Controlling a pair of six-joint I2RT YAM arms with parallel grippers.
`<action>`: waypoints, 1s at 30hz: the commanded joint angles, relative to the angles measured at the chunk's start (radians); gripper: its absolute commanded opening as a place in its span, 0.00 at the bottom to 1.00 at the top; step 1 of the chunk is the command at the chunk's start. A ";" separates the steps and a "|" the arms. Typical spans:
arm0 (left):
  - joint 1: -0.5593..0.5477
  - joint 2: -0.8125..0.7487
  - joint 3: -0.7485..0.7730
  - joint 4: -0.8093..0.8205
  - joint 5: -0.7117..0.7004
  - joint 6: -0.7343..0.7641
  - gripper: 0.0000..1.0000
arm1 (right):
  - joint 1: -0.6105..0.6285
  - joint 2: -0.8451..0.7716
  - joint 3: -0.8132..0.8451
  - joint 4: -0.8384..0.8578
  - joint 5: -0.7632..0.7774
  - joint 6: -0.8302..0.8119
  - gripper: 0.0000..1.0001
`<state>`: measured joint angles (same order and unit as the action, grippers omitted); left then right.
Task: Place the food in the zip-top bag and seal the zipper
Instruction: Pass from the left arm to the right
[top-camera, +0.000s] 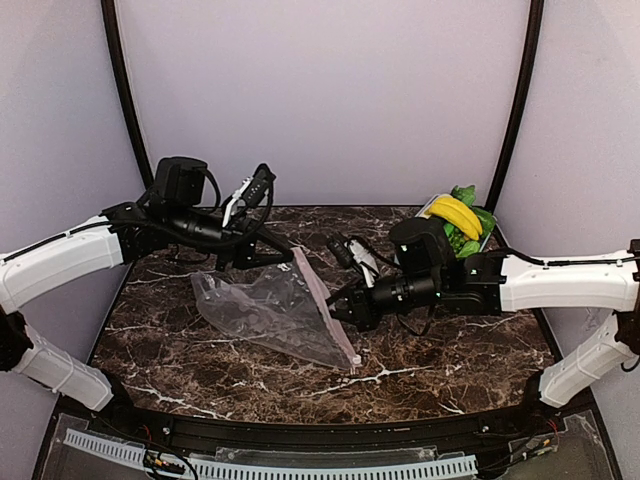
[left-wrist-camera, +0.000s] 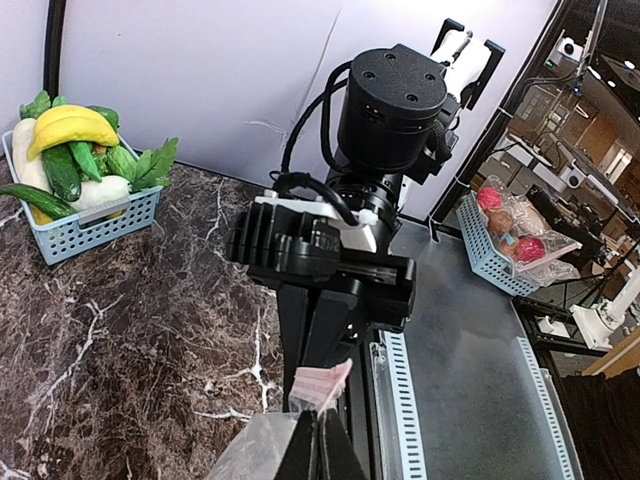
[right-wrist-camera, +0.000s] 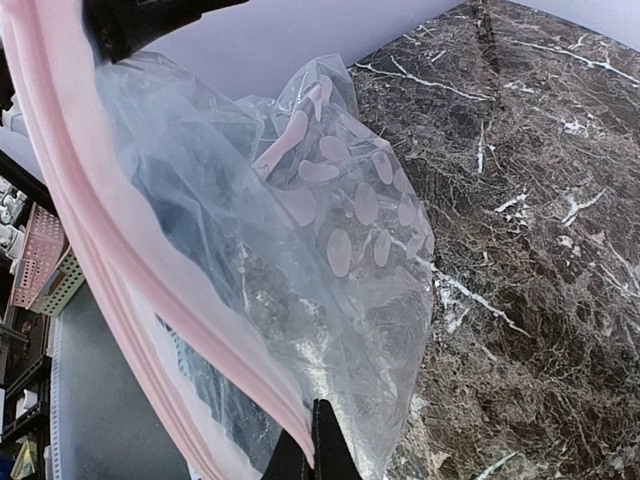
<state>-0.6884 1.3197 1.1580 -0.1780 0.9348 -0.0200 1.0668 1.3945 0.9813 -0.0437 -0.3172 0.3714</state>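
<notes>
The clear zip-top bag (top-camera: 270, 312) lies slack on the marble table, its pink zipper (top-camera: 325, 305) raised along the right edge. My left gripper (top-camera: 286, 249) is shut on the zipper's far corner (left-wrist-camera: 322, 386); in the left wrist view the fingertips (left-wrist-camera: 320, 440) pinch the pink strip. My right gripper (top-camera: 336, 312) is shut on the zipper partway along; in the right wrist view its tips (right-wrist-camera: 312, 445) clamp the pink strip (right-wrist-camera: 120, 250) in front of the spotted bag (right-wrist-camera: 340, 230). The food (top-camera: 458, 215), with a yellow banana on green vegetables, sits in a basket at the back right.
The blue-grey slatted basket (left-wrist-camera: 95, 222) holding the food (left-wrist-camera: 72, 150) stands in the table's back right corner. The right arm's body (left-wrist-camera: 390, 100) is close in front of the left gripper. Off the table, another basket (left-wrist-camera: 495, 255) holds red pieces.
</notes>
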 joint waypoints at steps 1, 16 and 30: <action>-0.003 0.000 0.020 -0.018 -0.039 0.011 0.01 | 0.007 -0.027 -0.007 0.039 0.013 0.002 0.00; -0.042 -0.147 0.045 -0.042 -0.601 -0.012 0.81 | -0.037 -0.050 0.029 -0.116 0.418 0.126 0.00; -0.355 0.032 -0.056 0.218 -0.856 -0.450 0.73 | -0.045 -0.065 0.076 -0.092 0.427 0.170 0.00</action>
<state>-1.0019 1.3239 1.1481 -0.0902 0.1242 -0.3088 1.0264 1.3621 1.0454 -0.1707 0.1276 0.5186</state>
